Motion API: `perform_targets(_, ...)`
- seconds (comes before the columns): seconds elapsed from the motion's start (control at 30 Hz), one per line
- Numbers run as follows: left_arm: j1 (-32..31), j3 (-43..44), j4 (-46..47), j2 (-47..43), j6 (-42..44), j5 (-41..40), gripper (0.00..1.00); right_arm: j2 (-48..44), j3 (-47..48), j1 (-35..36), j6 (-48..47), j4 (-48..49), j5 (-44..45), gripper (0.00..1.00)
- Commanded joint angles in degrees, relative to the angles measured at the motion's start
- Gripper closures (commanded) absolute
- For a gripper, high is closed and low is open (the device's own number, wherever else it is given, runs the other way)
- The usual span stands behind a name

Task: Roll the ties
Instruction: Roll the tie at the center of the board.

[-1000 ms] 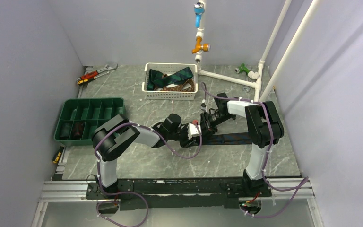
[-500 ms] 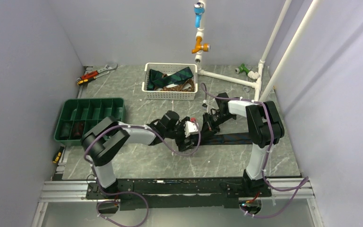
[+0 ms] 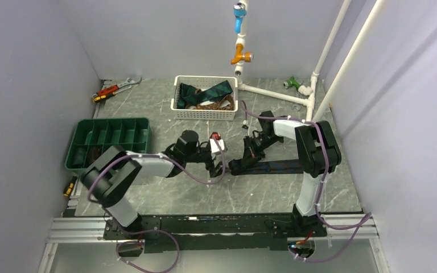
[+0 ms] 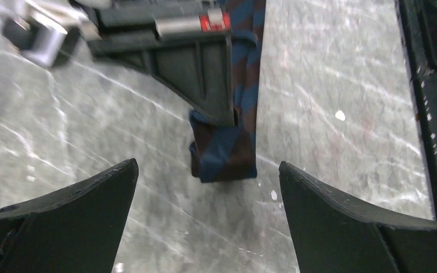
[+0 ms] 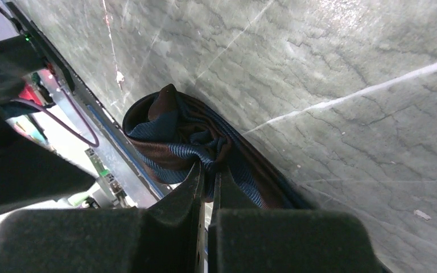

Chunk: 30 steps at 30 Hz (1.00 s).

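Observation:
A navy and brown striped tie (image 3: 273,166) lies stretched along the table toward the right. Its left end (image 4: 225,149) is folded over into a small bunch. My right gripper (image 3: 243,159) is shut on that folded end, and in the right wrist view the fabric (image 5: 170,133) is pinched between the closed fingertips of the gripper (image 5: 207,173). My left gripper (image 3: 218,166) stands wide open just left of the tie's end and touches nothing. In the left wrist view the tie's folded end shows between that gripper's fingers (image 4: 91,210). More ties (image 3: 207,94) lie in the white basket.
The white basket (image 3: 203,114) stands at the back centre. A green compartment tray (image 3: 108,122) sits at the left with dark rolls (image 3: 88,154) in it. A wrench (image 3: 116,87) lies at back left. White pipes (image 3: 273,94) run along the back right.
My left gripper opened wide and drew back to the left, away from the tie's end. My right gripper closed on the folded end and stayed in place.

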Motion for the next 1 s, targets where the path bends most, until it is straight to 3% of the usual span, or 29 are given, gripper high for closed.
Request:
perform_targets(0.0, -2.71, -3.39, 14.18, 6.64, -1.35, -0.95, 0.0, 1.5, -0.43, 1.18, -3.38, -1.13, 14.54, 1.0)
perform_targets(0.3, -6.79, 2.47, 19.72, 19.79, 2.61, -4.94, 0.01, 2.82, 0.02, 1.42, -2.67, -6.13, 15.41, 1.0)
perform_targets(0.47, -7.52, 4.77, 19.8, 24.41, 1.95, -6.92, 0.2, 2.47, -1.81, 1.51, -2.99, -5.69, 12.95, 1.0)
perform_targets(0.6, -7.52, 3.09, 16.65, 23.43, 5.21, -7.91, 0.53, 3.5, -0.75, 1.26, -3.14, -4.41, 9.9, 1.0)
perform_targets(0.67, -6.91, 0.8, 13.19, 20.65, 7.27, -8.6, 0.64, 3.33, 0.38, 1.21, -2.98, -3.12, 7.83, 1.0)
perform_targets(0.7, -6.44, -0.27, 10.91, 19.05, 8.15, -8.55, 0.67, 3.08, 1.0, 1.33, -2.72, -2.52, 6.89, 1.0)
perform_targets(0.87, -4.96, -4.45, 2.4, 13.17, 10.92, -8.54, 0.72, 0.61, 3.41, 0.93, -2.74, -1.53, -2.04, 0.73)
perform_targets(0.97, -4.93, -4.83, 1.99, 12.83, 10.39, -8.48, 0.71, -1.71, 1.26, 0.7, -2.16, 0.25, -5.79, 0.72)
